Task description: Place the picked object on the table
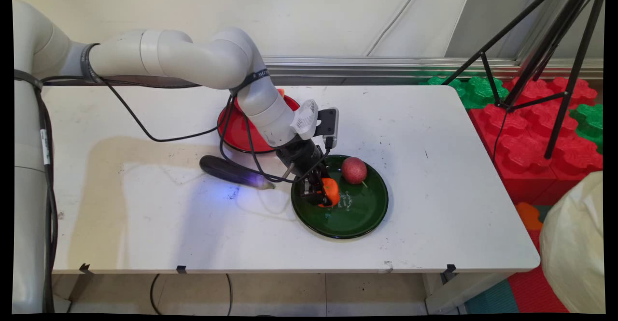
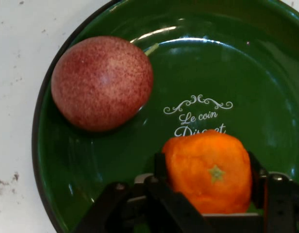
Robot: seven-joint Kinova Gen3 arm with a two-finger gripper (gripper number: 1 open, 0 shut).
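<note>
Gripper (image 2: 207, 182) is clamped on an orange tangerine (image 2: 208, 170), held between both fingers just over the green plate (image 2: 266, 73); a speckled red fruit (image 2: 102, 82) lies apart, farther across the plate.

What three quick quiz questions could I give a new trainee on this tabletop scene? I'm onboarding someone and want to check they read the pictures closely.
1. True or false: the gripper is shut on the orange fruit over the green plate.
2. Which thing lies on the table beside the green plate, not on it? A. the speckled red fruit B. the dark eggplant C. the orange fruit
3. Fill in: behind the arm stands a ____ plate.

Key: 1. true. 2. B. 3. red.
</note>
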